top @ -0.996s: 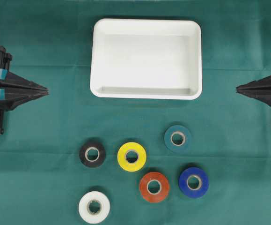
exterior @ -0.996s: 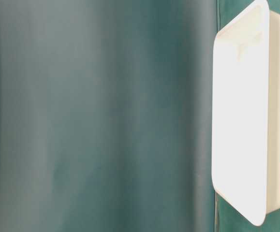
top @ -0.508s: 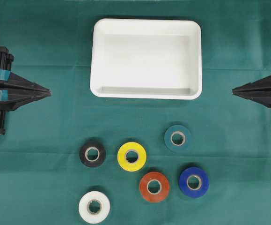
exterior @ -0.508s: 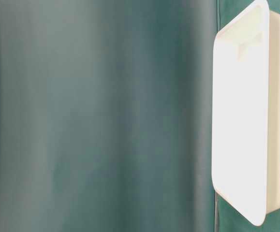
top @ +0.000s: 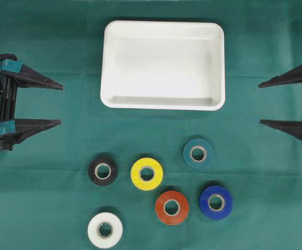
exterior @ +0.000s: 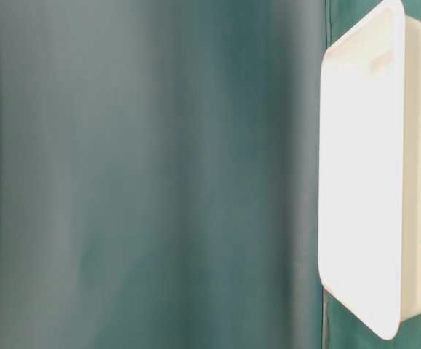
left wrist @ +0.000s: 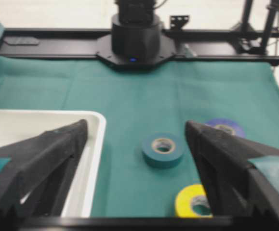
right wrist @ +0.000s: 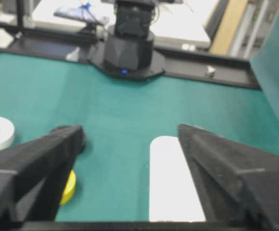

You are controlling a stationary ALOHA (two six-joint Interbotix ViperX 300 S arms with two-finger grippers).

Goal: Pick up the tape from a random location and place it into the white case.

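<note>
The white case [top: 109,62] lies at the top middle of the green cloth, with nothing in it; it also shows in the left wrist view [left wrist: 95,159], the right wrist view [right wrist: 170,183] and the table-level view [exterior: 414,182]. Several tape rolls lie below it: black [top: 103,171], yellow [top: 146,174], teal [top: 198,153], red [top: 171,207], blue [top: 216,202] and white [top: 105,229]. My left gripper [top: 61,104] stands open at the left edge, holding nothing. My right gripper [top: 260,103] stands open at the right edge, also holding nothing.
Both arm bases sit at the far table ends, one [left wrist: 134,41] facing the left wrist camera and one [right wrist: 128,48] facing the right wrist camera. A black frame rail [left wrist: 43,45] runs along the table's edge. Green cloth [top: 46,198] covers the table.
Both grippers were shut, fingers together, and now stand wide open. Neither arm has shifted much. The tape rolls and the case stay where they were.
</note>
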